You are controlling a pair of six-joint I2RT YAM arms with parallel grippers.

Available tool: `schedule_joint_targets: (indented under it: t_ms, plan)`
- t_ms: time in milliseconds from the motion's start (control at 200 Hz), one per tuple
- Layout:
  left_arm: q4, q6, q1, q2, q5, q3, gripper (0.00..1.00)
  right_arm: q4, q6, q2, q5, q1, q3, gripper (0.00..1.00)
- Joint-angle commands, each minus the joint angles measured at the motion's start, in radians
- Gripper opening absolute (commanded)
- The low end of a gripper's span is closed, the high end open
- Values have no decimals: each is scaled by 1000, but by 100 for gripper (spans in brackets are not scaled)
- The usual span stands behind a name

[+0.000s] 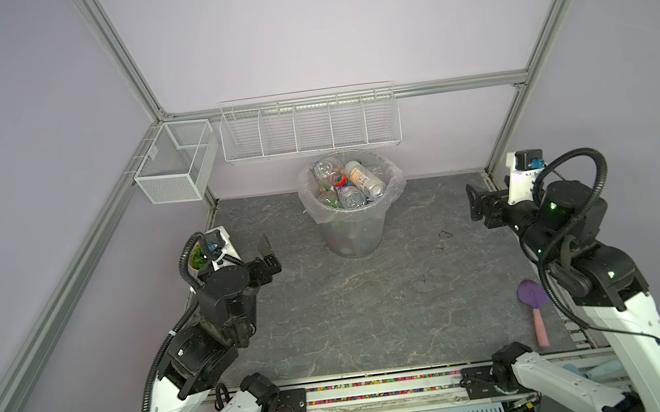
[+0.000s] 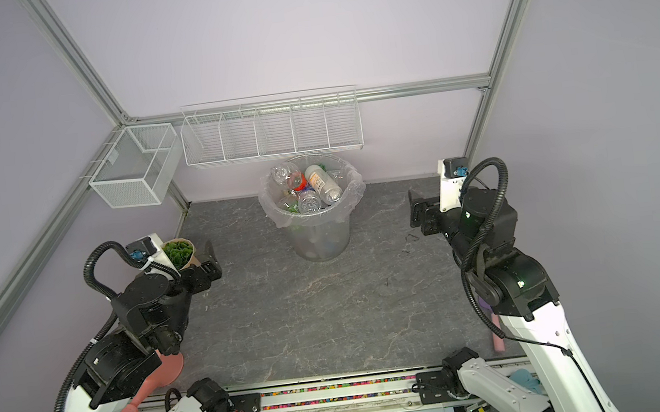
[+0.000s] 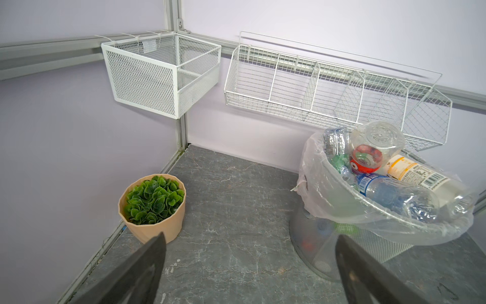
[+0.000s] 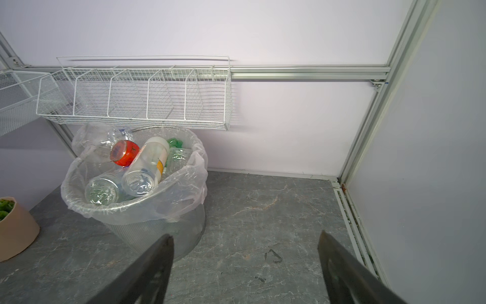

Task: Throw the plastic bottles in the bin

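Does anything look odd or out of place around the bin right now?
The bin is overfilled: a clear red-labelled bottle perches on the heap, above the rim, and might roll off. A small dark scrap lies on the table nearby.

1 bin (image 1: 354,233), 2 bskts (image 1: 173,165) (image 1: 309,127), 1 pot (image 3: 152,226).

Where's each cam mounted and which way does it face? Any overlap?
Both top views: high over the near edge, looking down on the table and bin; left arm and right arm show.
Left wrist: on the left arm, facing the far left corner, potted plant and bin; open left gripper shows.
Right wrist: on the right arm, facing the far right corner and bin; open right gripper shows.
Shared: all show plastic bottles heaped in the bin.
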Motion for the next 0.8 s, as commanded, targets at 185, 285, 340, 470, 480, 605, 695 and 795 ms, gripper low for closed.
schedule_joint_targets:
  t_ms: [185,285,340,470,480,605,695,795]
  plan:
    - [13,45,6,-48,-90,0,99,-13,-24,-98,110,-7,-64,88]
    - [22,58,6,-65,-115,-15,100,-21,-24,-130,136,-6,-92,88]
    - [34,72,6,-78,-131,-30,99,-19,-25,-151,149,-6,-116,88]
    - [63,100,6,-112,-184,-66,99,-3,-30,-213,182,-6,-195,88]
    - [66,104,6,-114,-187,-70,99,-1,-31,-218,184,-6,-203,88]
    - [118,153,5,-145,-218,-132,100,13,-30,-282,211,-6,-291,88]
    - [152,176,5,-160,-228,-179,100,15,-29,-327,229,-6,-356,88]
    - [166,178,6,-162,-250,-221,100,17,-11,-376,251,-6,-433,88]
